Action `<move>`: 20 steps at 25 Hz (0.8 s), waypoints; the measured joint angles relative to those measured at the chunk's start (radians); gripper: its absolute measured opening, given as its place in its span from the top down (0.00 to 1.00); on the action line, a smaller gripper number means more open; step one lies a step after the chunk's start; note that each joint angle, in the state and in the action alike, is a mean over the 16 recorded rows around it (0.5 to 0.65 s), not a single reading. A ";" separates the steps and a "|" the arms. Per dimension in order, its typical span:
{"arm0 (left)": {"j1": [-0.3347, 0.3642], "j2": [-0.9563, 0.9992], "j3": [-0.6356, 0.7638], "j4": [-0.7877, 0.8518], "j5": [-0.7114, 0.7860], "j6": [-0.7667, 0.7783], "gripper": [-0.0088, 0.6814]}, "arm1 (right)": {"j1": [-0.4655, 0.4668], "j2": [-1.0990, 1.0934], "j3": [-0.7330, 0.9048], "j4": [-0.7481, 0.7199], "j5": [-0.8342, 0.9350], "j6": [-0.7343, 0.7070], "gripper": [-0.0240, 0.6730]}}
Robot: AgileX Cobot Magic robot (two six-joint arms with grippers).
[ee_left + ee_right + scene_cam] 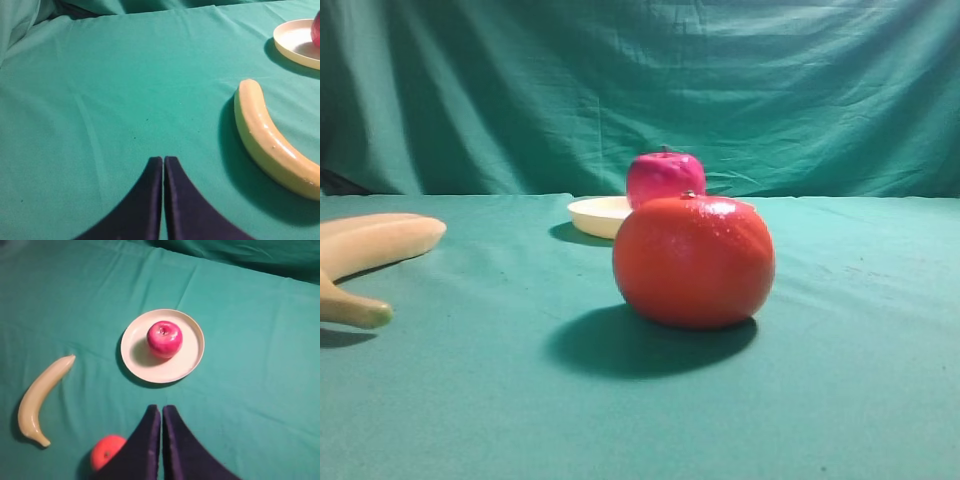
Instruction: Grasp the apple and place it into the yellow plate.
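The apple (164, 339) sits upright inside the yellow plate (187, 365). Left of the plate lies a banana (42, 397); nearer the camera, a red fruit (107, 452), probably a tomato. Both the left gripper (163, 159) and right gripper (161, 408) have jaws pressed together, holding nothing.
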 joint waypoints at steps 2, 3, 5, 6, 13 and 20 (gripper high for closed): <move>0.000 0.000 0.000 0.000 0.000 0.000 0.99 | 0.000 -0.090 0.086 0.001 -0.025 0.001 0.97; 0.000 0.000 0.000 0.000 0.000 0.000 0.99 | 0.000 -0.135 0.129 0.002 -0.039 0.001 0.97; 0.000 0.000 0.000 0.000 0.000 0.000 0.99 | 0.000 -0.224 0.214 0.008 -0.064 0.001 0.97; 0.000 0.000 0.000 0.000 0.000 0.000 0.99 | 0.000 -0.267 0.254 0.011 -0.075 0.001 0.97; 0.000 0.000 0.000 0.000 0.000 0.000 0.99 | 0.000 -0.526 0.497 -0.014 -0.141 -0.014 0.97; 0.000 0.000 0.000 0.000 0.000 0.000 0.99 | -0.050 -0.696 0.742 -0.090 -0.307 -0.031 0.97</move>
